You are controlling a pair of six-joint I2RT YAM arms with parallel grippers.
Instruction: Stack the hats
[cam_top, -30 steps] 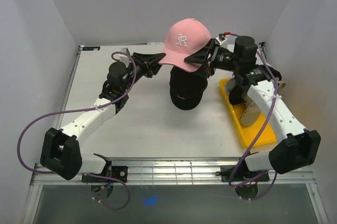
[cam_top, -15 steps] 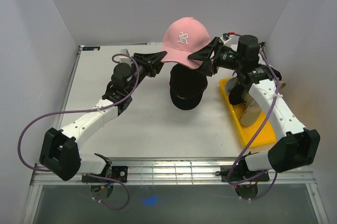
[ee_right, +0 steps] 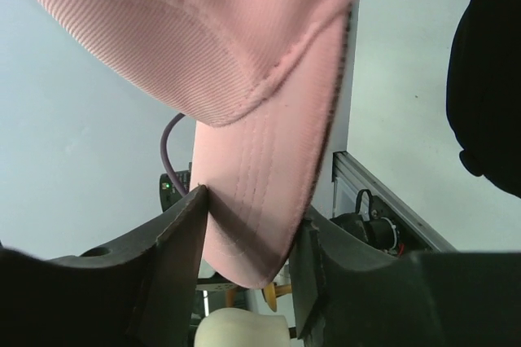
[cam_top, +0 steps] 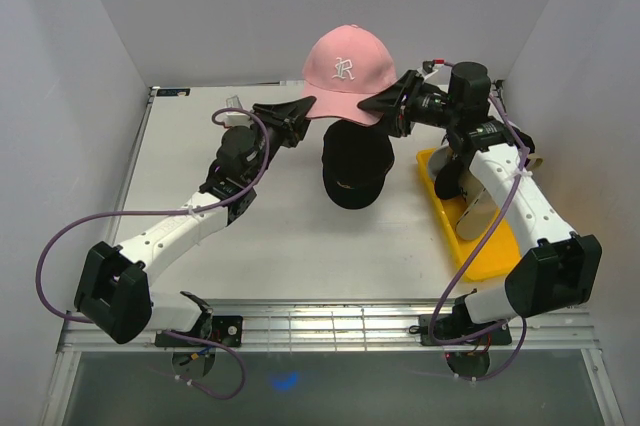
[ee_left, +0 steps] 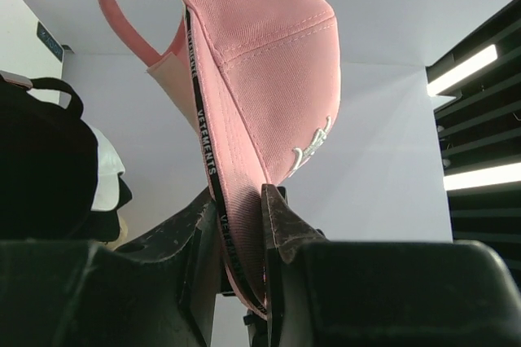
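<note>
While the pink hat [cam_top: 345, 71] hangs over the stacked hats [cam_top: 355, 171] at far centre of the bench [cam_top: 260, 236], left fingers [ee_left: 285, 225] pinching one side of its brim and right fingers [ee_right: 181, 241] the other, it appears light, soft-crowned, best held by those stiffer edges.

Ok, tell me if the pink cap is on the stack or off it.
Off: the left fingers and right fingers pinch the pink cap, held above the black caps.
</note>
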